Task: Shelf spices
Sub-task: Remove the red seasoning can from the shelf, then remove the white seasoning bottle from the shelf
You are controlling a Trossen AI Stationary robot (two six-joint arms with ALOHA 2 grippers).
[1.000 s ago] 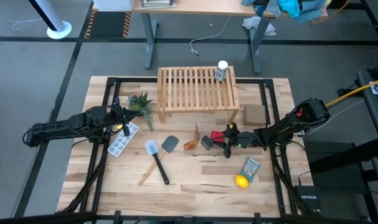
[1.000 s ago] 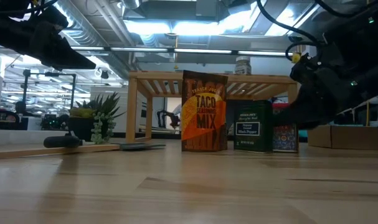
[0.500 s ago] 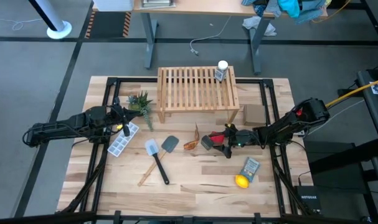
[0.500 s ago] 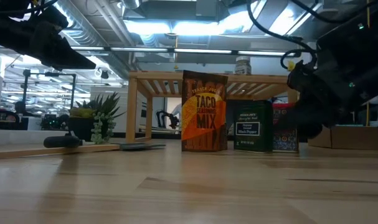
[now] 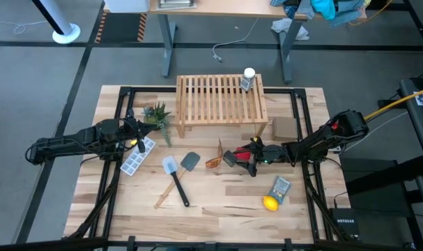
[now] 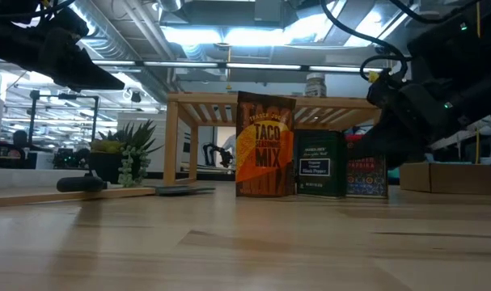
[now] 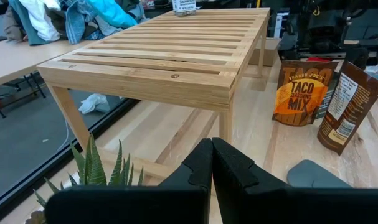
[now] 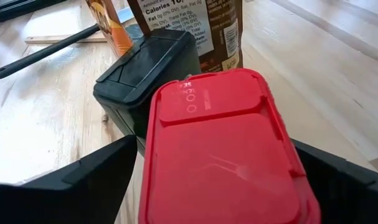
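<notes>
Where legible: "TACO MIX" pkt (image 6: 265,145), "Black Pepper" box (image 6: 319,164).

Shelf (image 5: 221,97) slats mostly bare — bottle (image 5: 248,79) at corner

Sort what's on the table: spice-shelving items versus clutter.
Job: shelf; white-capped bottle on it; two taco mix packets; black box; red box, between the right gripper fingers.

Clutter: lemon, grey-blue packet, spatulas, ice tray, plant.

Red box (image 8: 223,149), black box (image 8: 148,65), seemingly orange-brown packet (image 6: 265,145).
</notes>
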